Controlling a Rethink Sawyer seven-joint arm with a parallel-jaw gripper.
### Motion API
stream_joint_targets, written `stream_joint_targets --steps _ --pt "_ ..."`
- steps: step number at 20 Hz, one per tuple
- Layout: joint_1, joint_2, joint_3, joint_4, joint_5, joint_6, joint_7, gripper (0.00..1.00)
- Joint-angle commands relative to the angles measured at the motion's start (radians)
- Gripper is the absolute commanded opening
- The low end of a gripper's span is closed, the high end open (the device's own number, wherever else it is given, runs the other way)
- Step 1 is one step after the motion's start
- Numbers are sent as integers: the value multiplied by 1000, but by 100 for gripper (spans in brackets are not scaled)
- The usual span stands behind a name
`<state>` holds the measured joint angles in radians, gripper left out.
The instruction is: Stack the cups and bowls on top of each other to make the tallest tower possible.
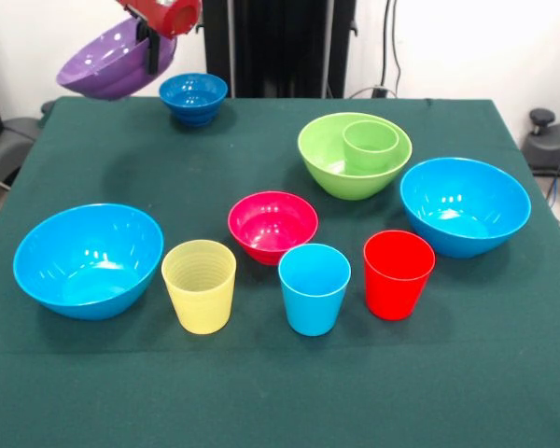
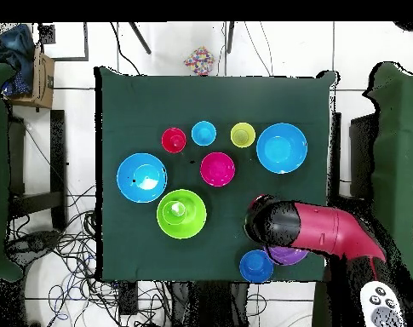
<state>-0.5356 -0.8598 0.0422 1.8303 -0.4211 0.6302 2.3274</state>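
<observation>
— How far had we got with the tower (image 1: 355,154)?

— Barely started, by our reckoning. The lime green bowl (image 1: 329,159) sat on the counter (image 1: 261,392) with the green cup (image 1: 371,145) standing upright inside it, and nothing else was piled on.

— And the pincer (image 1: 152,54)?

— We saw it high at the counter's far edge, closed on the rim of the purple bowl (image 1: 107,65), which hung tilted in the air beside the small dark blue bowl (image 1: 193,97).

— What was left?

— Nearly everything. The two large light blue bowls, one (image 1: 89,259) at one end and one (image 1: 465,203) just beside the lime green bowl, lay apart from the pile. So did the pink-red bowl (image 1: 273,225), the yellow cup (image 1: 199,285), the light blue cup (image 1: 314,287) and the red cup (image 1: 398,273), all upright and unstacked.
</observation>
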Motion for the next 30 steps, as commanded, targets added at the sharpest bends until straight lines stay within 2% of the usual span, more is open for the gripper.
stream_joint_targets --steps 1,14,21,30 --pt "-58 -36 100 39 -66 38 -247 0" --pt "-75 -16 103 14 -80 62 -193 0" --pt "-39 13 67 4 -107 32 -121 0" --pt "-9 96 45 -24 -153 -24 -46 0"
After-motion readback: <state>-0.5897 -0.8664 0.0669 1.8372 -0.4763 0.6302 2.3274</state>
